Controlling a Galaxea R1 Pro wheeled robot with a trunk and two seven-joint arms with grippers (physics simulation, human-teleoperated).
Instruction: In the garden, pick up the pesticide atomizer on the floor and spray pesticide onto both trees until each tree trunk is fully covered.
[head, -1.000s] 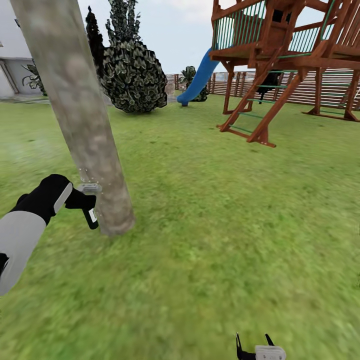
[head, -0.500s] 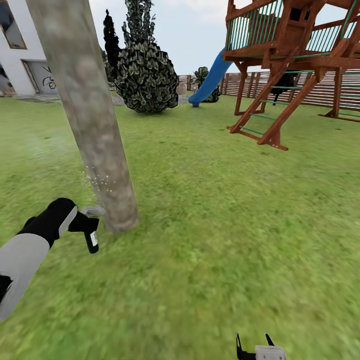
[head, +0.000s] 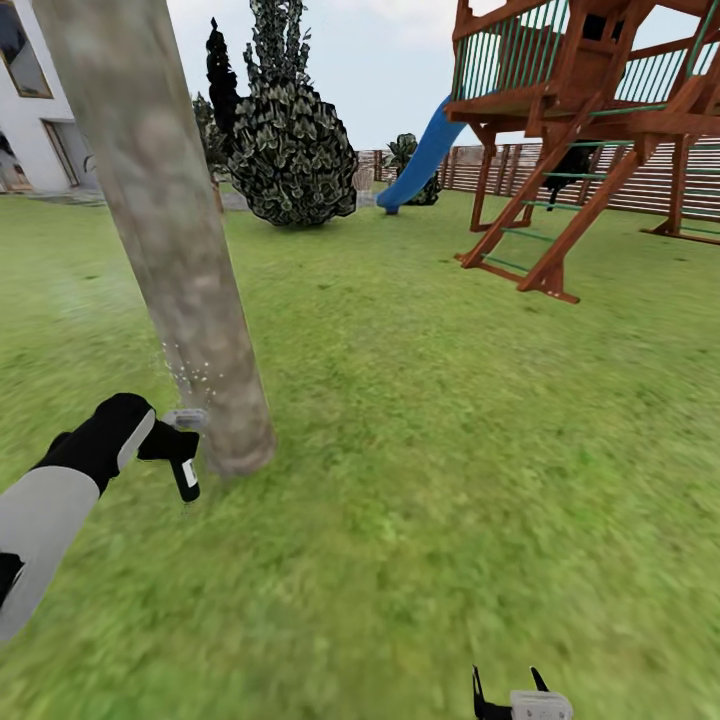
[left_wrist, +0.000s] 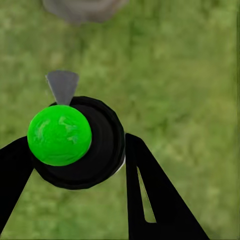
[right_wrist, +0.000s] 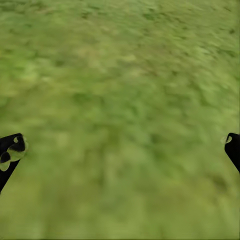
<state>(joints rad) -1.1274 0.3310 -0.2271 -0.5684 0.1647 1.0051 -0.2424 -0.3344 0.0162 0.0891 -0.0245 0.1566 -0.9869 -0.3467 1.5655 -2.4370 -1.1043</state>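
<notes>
A thick pale grey-tan tree trunk (head: 170, 220) leans up from the lawn at the left of the head view. Just left of its base my left gripper (head: 168, 445) is shut on the pesticide atomizer (head: 183, 466), a small dark bottle with a white label and a green top with a small grey nozzle, short of the bark. Whitish specks of pesticide (head: 192, 375) hang on the trunk above the nozzle. In the left wrist view the atomizer (left_wrist: 80, 142) sits between the black fingers (left_wrist: 150, 195), trunk base (left_wrist: 82, 7) beyond. My right gripper (head: 510, 700) is open over grass, fingertips (right_wrist: 12, 152) wide apart.
A wooden play structure (head: 590, 120) with a blue slide (head: 420, 160) stands on the lawn at the right, before a brown slat fence (head: 640, 180). A dark-leaved bush (head: 290, 150) and a white house (head: 30, 110) lie behind the trunk. Grass stretches open in the middle.
The head view shifted between the earliest frame and now, so the camera moved. My left gripper with the atomizer stayed by the trunk base, and the pesticide specks on the bark shifted slightly.
</notes>
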